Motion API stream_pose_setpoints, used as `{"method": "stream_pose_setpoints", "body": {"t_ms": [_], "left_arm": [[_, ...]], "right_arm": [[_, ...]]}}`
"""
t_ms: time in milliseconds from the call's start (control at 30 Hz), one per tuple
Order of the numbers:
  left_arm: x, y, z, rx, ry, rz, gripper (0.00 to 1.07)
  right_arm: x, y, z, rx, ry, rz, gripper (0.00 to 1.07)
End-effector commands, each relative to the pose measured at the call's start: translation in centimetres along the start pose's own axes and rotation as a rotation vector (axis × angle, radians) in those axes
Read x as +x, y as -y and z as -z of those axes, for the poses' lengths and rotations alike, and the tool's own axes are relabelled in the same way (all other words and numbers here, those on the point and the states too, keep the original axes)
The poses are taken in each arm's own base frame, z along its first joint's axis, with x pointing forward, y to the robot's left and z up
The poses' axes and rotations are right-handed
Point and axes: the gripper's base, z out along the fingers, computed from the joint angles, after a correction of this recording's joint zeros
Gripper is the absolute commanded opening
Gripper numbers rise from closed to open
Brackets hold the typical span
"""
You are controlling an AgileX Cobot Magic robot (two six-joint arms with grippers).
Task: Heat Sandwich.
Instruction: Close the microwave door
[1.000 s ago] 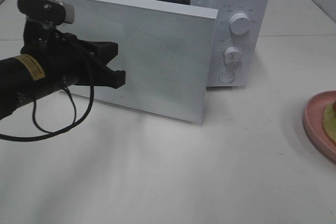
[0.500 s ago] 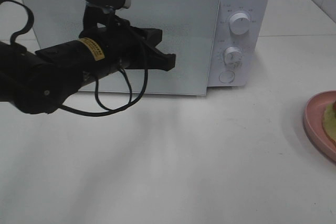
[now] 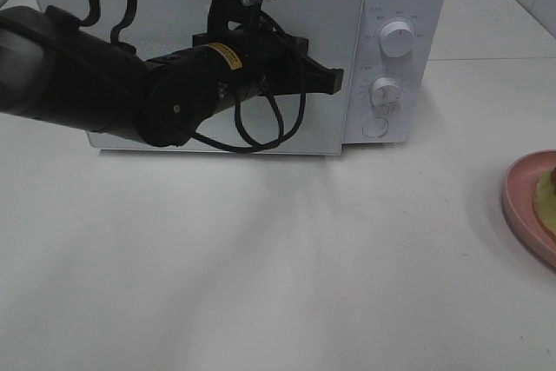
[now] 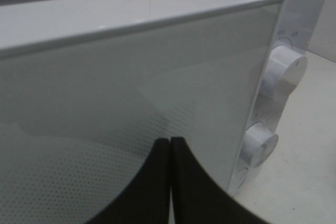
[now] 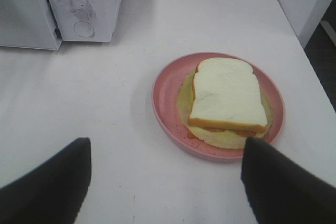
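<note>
My left gripper (image 4: 170,148) has its black fingers pressed together with nothing between them, tips against the white microwave's frosted door (image 3: 287,32), which is still slightly ajar. My right gripper (image 5: 165,174) stands wide apart, holding nothing, above the white table (image 5: 105,103). The white-bread sandwich (image 5: 227,100) lies on the round pink plate (image 5: 165,106) near the table's right edge.

white box microwave door (image 4: 131,103): glossy, dot-patterned glass
round pink plate (image 5: 168,114): smooth, matt plastic
white desk (image 3: 304,267): smooth, matt
</note>
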Motion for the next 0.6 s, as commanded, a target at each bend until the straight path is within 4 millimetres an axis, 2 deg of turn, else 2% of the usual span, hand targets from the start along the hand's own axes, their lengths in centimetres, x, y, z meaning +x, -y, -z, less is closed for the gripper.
{"method": "stream_pose_setpoints", "body": {"t_ms": [33, 300, 600], "left_arm": [[-0.4, 0.3, -0.7, 0.001, 0.012, 0.005, 0.0], [-0.5, 0.5, -2.2, -0.002, 0.017, -0.008, 0.0], [-1.6, -1.1, -4.6, -0.068, 0.015, 0.014, 0.0]], "right_arm": [[0.3, 0.0, 0.2, 0.008, 0.023, 0.004, 0.76], [0.3, 0.0, 0.2, 0.008, 0.023, 0.004, 0.76], [0.3, 0.0, 0.2, 0.008, 0.023, 0.004, 0.76]]}}
